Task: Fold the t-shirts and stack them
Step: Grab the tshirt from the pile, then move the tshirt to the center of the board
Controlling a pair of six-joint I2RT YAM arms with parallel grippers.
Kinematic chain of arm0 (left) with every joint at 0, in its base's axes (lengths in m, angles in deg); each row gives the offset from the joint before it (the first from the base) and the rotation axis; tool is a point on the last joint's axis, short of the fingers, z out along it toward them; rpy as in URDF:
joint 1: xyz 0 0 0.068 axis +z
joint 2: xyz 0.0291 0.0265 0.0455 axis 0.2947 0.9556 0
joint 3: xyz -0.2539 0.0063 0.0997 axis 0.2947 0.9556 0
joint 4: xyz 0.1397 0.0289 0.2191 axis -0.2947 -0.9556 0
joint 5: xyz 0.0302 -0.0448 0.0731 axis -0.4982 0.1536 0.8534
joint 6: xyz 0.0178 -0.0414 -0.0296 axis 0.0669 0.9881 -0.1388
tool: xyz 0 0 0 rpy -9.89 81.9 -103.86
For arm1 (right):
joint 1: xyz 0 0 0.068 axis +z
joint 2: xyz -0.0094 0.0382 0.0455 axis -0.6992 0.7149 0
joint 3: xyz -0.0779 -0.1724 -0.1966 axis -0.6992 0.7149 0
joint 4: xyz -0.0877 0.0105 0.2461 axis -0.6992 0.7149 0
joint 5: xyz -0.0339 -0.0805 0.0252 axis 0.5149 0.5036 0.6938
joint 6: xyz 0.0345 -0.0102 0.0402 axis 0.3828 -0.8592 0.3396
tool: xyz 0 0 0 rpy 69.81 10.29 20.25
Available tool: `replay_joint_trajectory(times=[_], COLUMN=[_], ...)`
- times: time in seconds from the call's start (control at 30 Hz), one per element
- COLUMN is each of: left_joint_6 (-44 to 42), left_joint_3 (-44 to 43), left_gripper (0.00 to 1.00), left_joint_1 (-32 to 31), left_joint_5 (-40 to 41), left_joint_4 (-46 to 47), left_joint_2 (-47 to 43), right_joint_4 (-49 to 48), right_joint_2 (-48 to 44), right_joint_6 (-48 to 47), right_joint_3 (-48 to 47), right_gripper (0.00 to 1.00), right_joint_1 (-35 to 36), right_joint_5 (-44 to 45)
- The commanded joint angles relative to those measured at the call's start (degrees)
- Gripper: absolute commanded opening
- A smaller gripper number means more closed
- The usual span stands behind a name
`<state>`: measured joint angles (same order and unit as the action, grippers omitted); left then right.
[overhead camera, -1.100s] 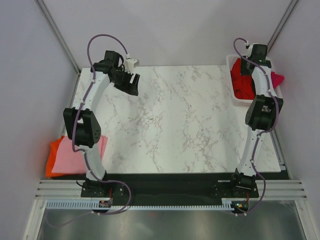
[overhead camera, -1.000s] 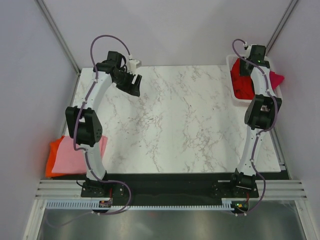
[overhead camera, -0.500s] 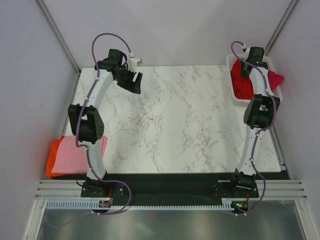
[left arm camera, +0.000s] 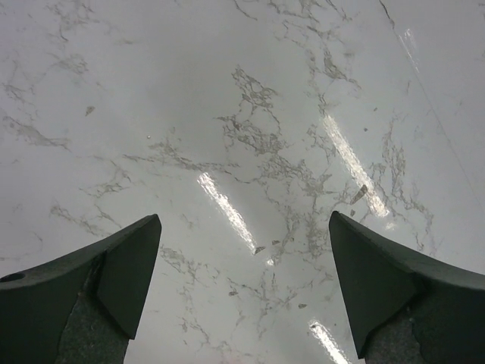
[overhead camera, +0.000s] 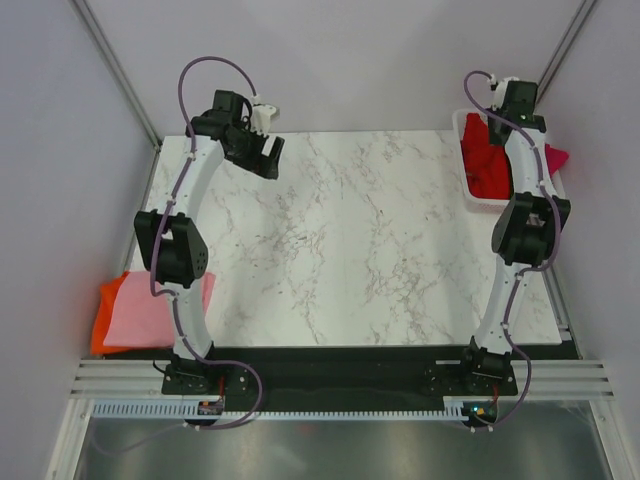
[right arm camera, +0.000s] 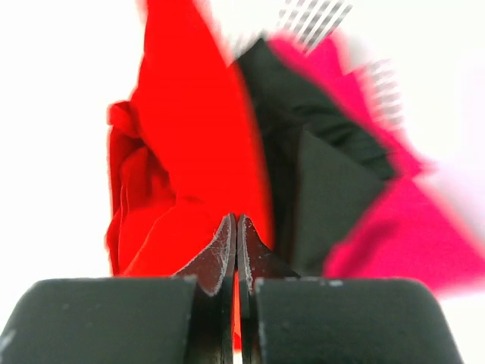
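My counter (overhead camera: 350, 240) is white marble, veined grey. My left tool (left arm camera: 244, 218) and right tool (right arm camera: 236, 220) are black. Plain cloth: red t-shirt (overhead camera: 488, 175), black t-shirt (right arm camera: 326, 182), magenta t-shirt (right arm camera: 409, 235), pink t-shirt (overhead camera: 150, 315), orange t-shirt (overhead camera: 103, 300).

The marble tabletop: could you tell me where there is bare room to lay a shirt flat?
The middle of the marble tabletop is bare, from the open left pincer far left across to the white basket. Crowded: the far right corner, where the right arm reaches over the basket's red t-shirt, and the near left edge, with the pink t-shirt on the orange t-shirt.
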<state>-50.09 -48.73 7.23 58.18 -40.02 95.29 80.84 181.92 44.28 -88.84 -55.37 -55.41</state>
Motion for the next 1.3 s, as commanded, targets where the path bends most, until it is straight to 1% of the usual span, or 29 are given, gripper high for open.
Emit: replay_joint_trajectory(times=[0.0, 0.03, 0.07, 0.13, 0.2, 0.23, 0.27, 0.33, 0.37, 0.43, 0.47, 0.57, 0.63, 0.73, 0.77, 0.8, 0.83, 0.87, 0.93, 1.0, 1.03, 1.07, 1.1, 1.17, 1.2, 1.27], left_joint_6=[0.97, 0.97, 1.23, 1.58, 2.20, 2.46, 2.90, 2.99, 2.99, 2.99, 3.43, 3.87, 3.61, 3.08, 2.99, 2.99, 2.99, 2.99, 2.82, 2.29, 2.03, 1.50, 1.15, -0.16, -0.35, -0.44], left_joint_3=[-2.96, -2.87, -2.70, -2.17, -0.25, 0.46, 1.34, 3.88, 4.68, 7.31, 8.19, 11.44, 12.41, 14.26, 15.05, 15.40, 15.76, 16.11, 17.07, 18.13, 18.48, 18.83, 19.62, 20.76, 21.03, 21.56], left_gripper=[1.00, 1.00, 1.00, 1.00, 1.00, 1.00, 1.00, 1.00, 1.00, 0.98, 0.96, 0.95, 0.94, 0.94, 0.94, 0.94, 0.94, 0.94, 0.94, 0.94, 0.94, 0.94, 0.94, 0.94, 0.93, 0.92], left_joint_1=[0.16, 0.07, 0.24, 0.16, 0.42, 0.51, 0.86, 1.82, 2.17, 3.40, 3.93, 5.86, 6.66, 7.19, 7.27, 7.36, 7.36, 7.36, 7.36, 7.45, 7.36, 7.36, 7.36, 7.36, 7.36, 7.36], left_joint_5=[2.15, 2.06, 2.23, 3.10, 3.29, 3.29, 3.03, 1.45, 0.92, -0.31, -0.67, -1.11, -0.59, 1.00, 1.35, 1.87, 2.23, 2.41, 2.84, 3.11, 3.02, 3.11, 3.46, 3.81, 4.51, 4.61], left_joint_4=[2.75, 2.75, 2.93, 2.75, 2.75, 2.75, 3.01, 3.19, 3.19, 3.98, 4.33, 4.95, 5.03, 5.47, 5.56, 5.56, 5.48, 5.65, 5.56, 5.30, 5.21, 5.04, 4.69, 4.16, 3.55, 2.93], left_joint_2=[-4.09, -4.53, -5.23, -6.02, -7.94, -8.48, -9.27, -11.55, -12.26, -14.62, -15.25, -17.53, -18.67, -21.14, -22.10, -22.63, -22.98, -23.34, -24.57, -26.05, -26.59, -27.03, -27.29, -27.91, -28.00, -28.26], right_joint_4=[-4.36, -5.67, -6.82, -9.20, -8.94, -8.50, -7.98, -7.62, -7.45, -6.39, -6.04, -4.99, -4.90, -5.25, -6.03, -6.21, -6.39, -6.57, -5.61, -5.51, -5.43, -3.60, -2.01, 2.81, 4.23, 7.39], right_joint_2=[-16.42, -18.73, -23.71, -28.13, -33.65, -35.43, -38.84, -41.85, -44.30, -45.90, -46.95, -47.75, -47.66, -46.88, -46.70, -46.26, -45.65, -43.90, -42.48, -43.96, -44.76, -46.16, -46.43, -46.44, -46.17, -44.77], right_joint_6=[-6.08, -7.41, -9.17, -14.16, -16.64, -19.44, -20.77, -23.23, -24.99, -26.05, -26.32, -24.92, -23.43, -20.35, -19.65, -18.16, -17.19, -15.79, -13.41, -12.88, -11.92, -11.30, -10.86, -10.24, -10.59, -12.95], right_joint_3=[1.13, 2.89, 6.56, 9.75, 12.91, 13.88, 15.98, 18.01, 19.07, 19.08, 18.38, 16.54, 16.27, 19.59, 24.56, 27.75, 30.91, 35.99, 38.75, 41.48, 42.19, 42.98, 43.25, 44.99, 46.05, 49.38], right_gripper=[0.00, 0.00, 0.00, 0.00, 0.00, 0.00, 0.00, 0.00, 0.00, 0.00, 0.00, 0.00, 0.00, 0.00, 0.08, 0.26, 0.49, 0.52, 0.54, 0.56, 0.58, 0.59, 0.59, 0.57, 0.56, 0.55], right_joint_1=[2.74, 3.53, 5.45, 7.92, 12.91, 14.68, 18.52, 22.24, 26.17, 29.97, 33.30, 37.62, 38.25, 38.25, 38.08, 37.99, 38.07, 37.90, 37.72, 37.72, 37.72, 37.64, 37.72, 38.25, 38.60, 40.61], right_joint_5=[0.84, 0.92, 1.10, 1.01, 0.58, 0.49, 0.40, 0.13, 0.22, 1.01, 1.19, 1.10, 0.05, -0.74, -1.09, -0.84, 0.04, 2.39, 2.86, -0.90, -3.10, -6.16, -12.72, -19.79, -24.86, -27.28])
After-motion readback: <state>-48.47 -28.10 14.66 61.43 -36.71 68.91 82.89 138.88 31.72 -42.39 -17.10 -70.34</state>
